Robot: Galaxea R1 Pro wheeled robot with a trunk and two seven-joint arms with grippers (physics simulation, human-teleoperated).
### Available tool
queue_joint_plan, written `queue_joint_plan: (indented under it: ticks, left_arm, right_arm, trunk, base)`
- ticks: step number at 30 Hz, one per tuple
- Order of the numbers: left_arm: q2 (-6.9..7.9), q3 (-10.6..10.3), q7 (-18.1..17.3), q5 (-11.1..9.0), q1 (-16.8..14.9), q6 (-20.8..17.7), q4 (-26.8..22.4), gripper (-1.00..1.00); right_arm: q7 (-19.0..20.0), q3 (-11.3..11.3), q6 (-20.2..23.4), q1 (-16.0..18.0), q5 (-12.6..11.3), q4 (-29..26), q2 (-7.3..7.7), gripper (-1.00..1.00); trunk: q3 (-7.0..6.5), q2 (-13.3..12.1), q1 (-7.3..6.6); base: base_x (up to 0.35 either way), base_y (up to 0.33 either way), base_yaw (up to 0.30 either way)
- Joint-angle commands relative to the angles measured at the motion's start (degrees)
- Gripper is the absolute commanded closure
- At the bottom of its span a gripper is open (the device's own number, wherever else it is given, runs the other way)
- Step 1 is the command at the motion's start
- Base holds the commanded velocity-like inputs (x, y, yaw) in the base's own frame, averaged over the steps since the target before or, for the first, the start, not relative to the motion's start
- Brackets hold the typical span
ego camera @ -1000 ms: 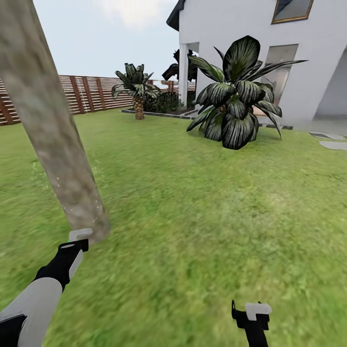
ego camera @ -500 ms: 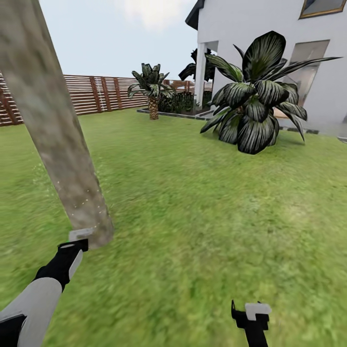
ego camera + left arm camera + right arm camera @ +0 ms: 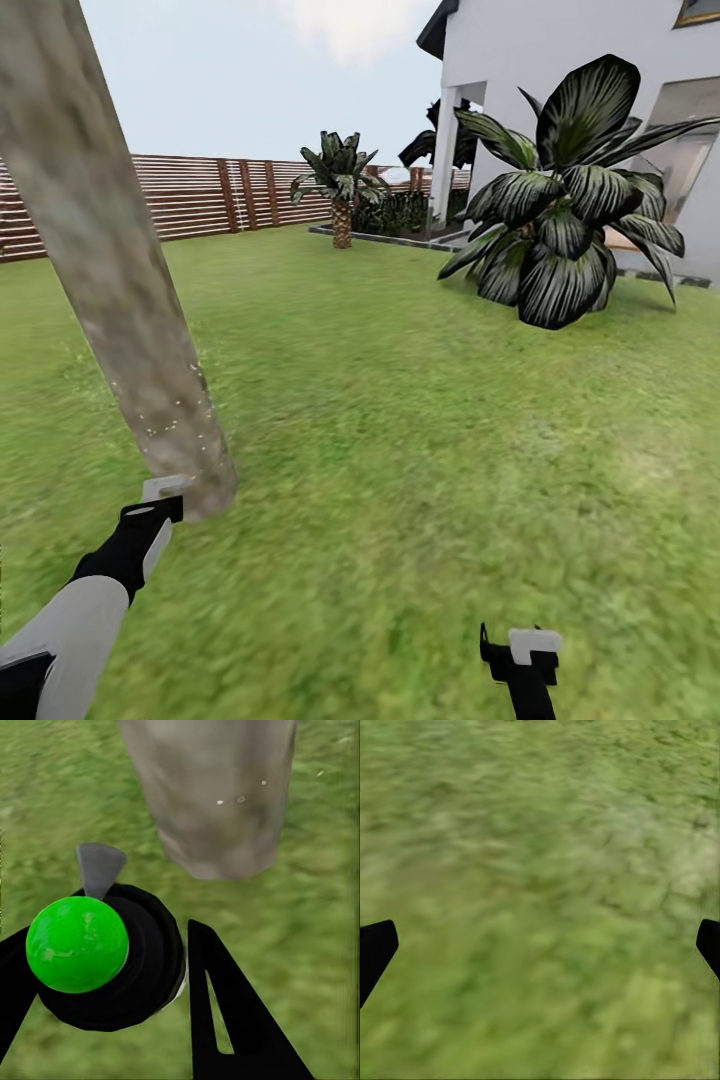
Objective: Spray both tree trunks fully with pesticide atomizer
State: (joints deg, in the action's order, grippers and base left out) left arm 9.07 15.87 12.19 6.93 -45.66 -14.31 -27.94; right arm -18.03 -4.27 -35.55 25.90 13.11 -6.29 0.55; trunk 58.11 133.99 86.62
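view had swung left since a second ago; more pesticide [image 3: 165, 425] specks showed low on tree trunk [image 3: 110, 270]. left gripper [image 3: 112, 967] clamped on atomizer [image 3: 105, 956], nozzle toward trunk base. right gripper [image 3: 540, 945] spread, over lawn [image 3: 420, 430]. coverage looked partial.

- Head view: bright, even daylight; pale washed-out sky [image 3: 270, 70], no glare.
- Lawn [image 3: 430, 430] smeared, grass texture blurred, worst toward 6 o'clock.
- Soft dark shade under the broad-leaved plant [image 3: 565, 225] at 2 o'clock; no hard cast shadows elsewhere.
- Tree trunk [image 3: 110, 270] leans, stretched toward 11 o'clock: wide-angle distortion.
- Left wrist view: trunk base [image 3: 214, 795] soft; green ball [image 3: 75, 943] sharp, faint sheen.
- Right wrist view: grass [image 3: 540, 900] uniformly blurred, flat light.
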Motion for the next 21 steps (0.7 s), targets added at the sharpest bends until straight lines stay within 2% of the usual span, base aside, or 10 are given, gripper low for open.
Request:
queue_joint_plan:
  ticks: [1, 10, 15, 17, 20, 21]
  left_arm:
    - [-0.05, 0.21, -0.06, 0.62, -0.04, -0.36, -0.09, 1.0]
    - [-0.44, 0.16, -0.2, 0.47, -0.04, -0.45, -0.75, 1.0]
    - [-0.4, -0.08, -1.44, 0.36, -0.84, -1.01, -2.1, 1.0]
    - [-0.62, -0.26, -4.17, 0.42, -1.36, -1.36, -2.98, 1.0]
    - [0.08, -0.42, -12.51, 0.86, -6.05, -7.6, -4.82, 1.0]
    - [0.43, -0.49, -13.3, 1.0, -7.04, -8.06, -4.85, 1.0]
  right_arm:
    - [-0.16, -0.44, -0.13, 0.02, 0.6, 0.05, -0.02, -1.0]
    - [-0.16, -0.47, -0.13, 0.02, 0.6, 0.05, 0.05, -1.0]
    - [-0.16, -0.47, -0.13, 0.03, 0.6, 0.05, 0.07, -1.0]
    - [-0.16, -0.47, -0.13, 0.03, 0.6, 0.05, 0.07, -1.0]
    - [-0.16, -0.47, -0.18, 0.02, 0.6, 0.05, 0.14, -1.0]
    - [-0.16, -0.47, -0.2, 0.02, 0.6, 0.05, 0.15, -1.0]
  trunk:
    - [0.05, 0.02, 0.0]
    - [0.05, 0.02, 0.0]
    - [0.05, 0.02, 0.0]
    - [0.05, 0.02, 0.0]
    - [0.05, 0.02, 0.0]
    - [0.05, 0.02, 0.0]
  base:
    - [0.146, -0.241, 0.246]
    - [0.066, -0.256, 0.274]
    - [0.0, -0.036, 0.255]
    - [0.0, -0.001, 0.061]
    - [0.0, 0.0, 0.007]
    - [0.0, 0.0, 0.0]
